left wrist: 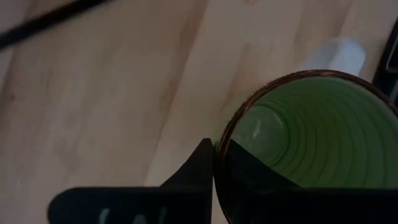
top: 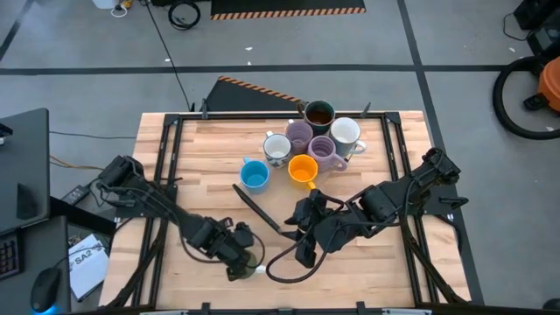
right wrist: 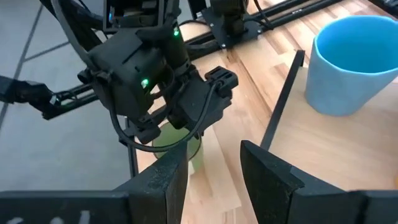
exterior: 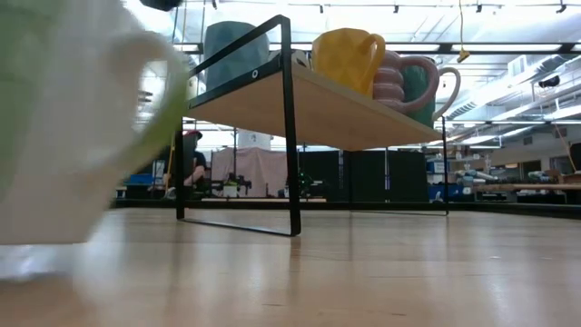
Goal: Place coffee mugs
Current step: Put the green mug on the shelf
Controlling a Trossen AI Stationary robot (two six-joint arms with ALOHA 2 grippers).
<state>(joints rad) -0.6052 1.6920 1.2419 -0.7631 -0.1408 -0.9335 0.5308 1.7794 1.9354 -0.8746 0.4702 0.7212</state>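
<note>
left end effector [top: 248, 262], clamping green mug's [left wrist: 311, 149] rim

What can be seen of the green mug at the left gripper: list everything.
The green mug stands upright on the wooden table, near its front edge, apart from the other mugs. Its inside is glossy green with ringed ridges, its rim is dark and thin, and its outside and handle look pale. It appears empty. The left gripper comes from above, and its fingers straddle the rim, one outside the wall and one inside.
</note>
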